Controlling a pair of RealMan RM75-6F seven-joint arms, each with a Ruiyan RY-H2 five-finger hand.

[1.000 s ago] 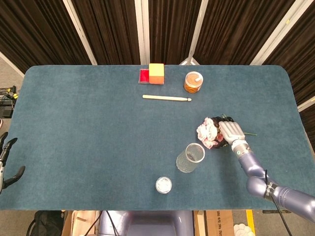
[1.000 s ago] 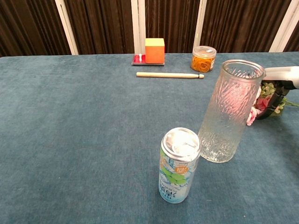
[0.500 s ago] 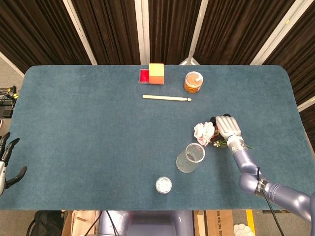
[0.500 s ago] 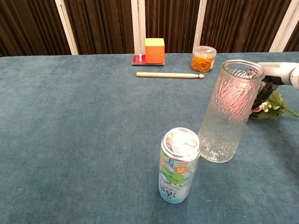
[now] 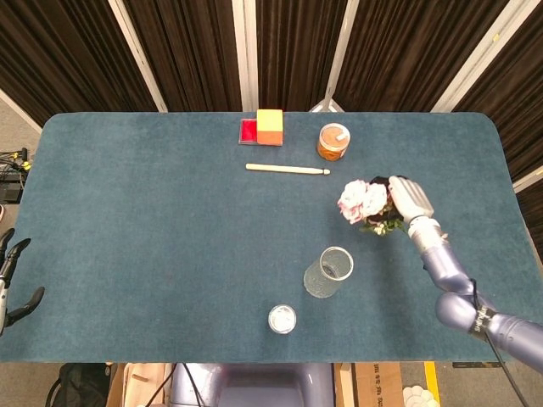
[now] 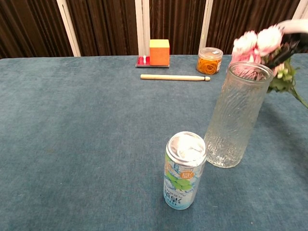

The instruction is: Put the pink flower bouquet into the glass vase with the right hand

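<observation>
Right hand (image 5: 410, 197) wrapped around the stems of the pink flower bouquet (image 5: 363, 202), holding it up off the table (image 5: 153, 220), blooms pointing sideways. Left hand (image 5: 10, 280) out at the far left edge, fingers apart, holding nothing.

Nearest in the chest view: drink can (image 6: 185, 169), standing up, just beside the glass vase (image 6: 236, 114). Glass vase standing tall, nothing inside it yet. Pink blooms up near the vase rim in the chest view, but from the head view set past the vase toward the back, not over its mouth.

Farther back: wooden stick (image 6: 175, 77) lying flat, then jar of orange bands (image 6: 209, 59), then orange block (image 6: 159, 52) on a red thing by the curtain.

Picking up looks done. Still left: bring the flowers over the vase mouth, turn the stems down, lower them in, let go. Stems hard to see, so hard to say how much turning is needed
</observation>
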